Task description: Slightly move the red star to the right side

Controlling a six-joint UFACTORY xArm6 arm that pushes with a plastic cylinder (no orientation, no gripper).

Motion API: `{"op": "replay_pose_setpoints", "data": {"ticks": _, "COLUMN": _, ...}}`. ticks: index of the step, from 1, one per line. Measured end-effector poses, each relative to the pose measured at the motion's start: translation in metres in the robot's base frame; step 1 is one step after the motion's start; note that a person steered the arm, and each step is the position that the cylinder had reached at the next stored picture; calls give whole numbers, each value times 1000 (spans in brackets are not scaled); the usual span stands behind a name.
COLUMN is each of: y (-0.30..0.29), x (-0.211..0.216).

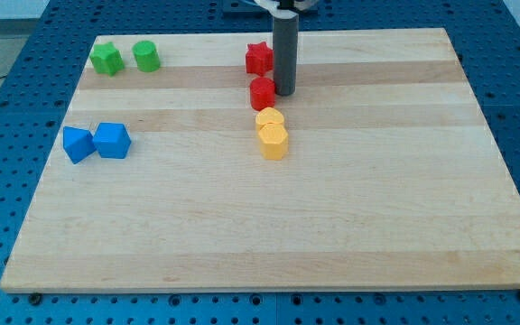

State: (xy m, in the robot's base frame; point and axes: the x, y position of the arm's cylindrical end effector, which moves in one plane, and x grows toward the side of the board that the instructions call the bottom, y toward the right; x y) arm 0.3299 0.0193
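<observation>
Our wooden board (332, 226) fills most of the view, a pale plank surface lying on a blue perforated table (7, 54). Our dark rod (284, 54) comes down from the view's top, standing upright, and my tip (284, 93) rests on the board just to the view's right of the red cylinder (262, 93), touching it or very nearly so. We carry no jaws at all, so there is nothing to open, close or grip with; the rod merely stands against the blocks.

The red star (258, 58), the block we are to shift, lies near the top edge of the board, just left of the rod's shaft and right above the red cylinder; whether the shaft touches it we cannot tell.

Below the red cylinder sit two yellow blocks, one (270, 118) partly behind the other (273, 140), pressed together; the front one is a hexagon, the one behind rounded.

At the view's left, two blue blocks lie side by side and touching: a blue one (78, 143) and a blue cube (112, 140).

At the top left, a green star-like block (106, 59) and a green cylinder (146, 56) stand close beside each other
</observation>
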Motion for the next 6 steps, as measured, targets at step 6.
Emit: {"op": "replay_pose_setpoints", "data": {"ticks": 6, "y": -61, "x": -94}}
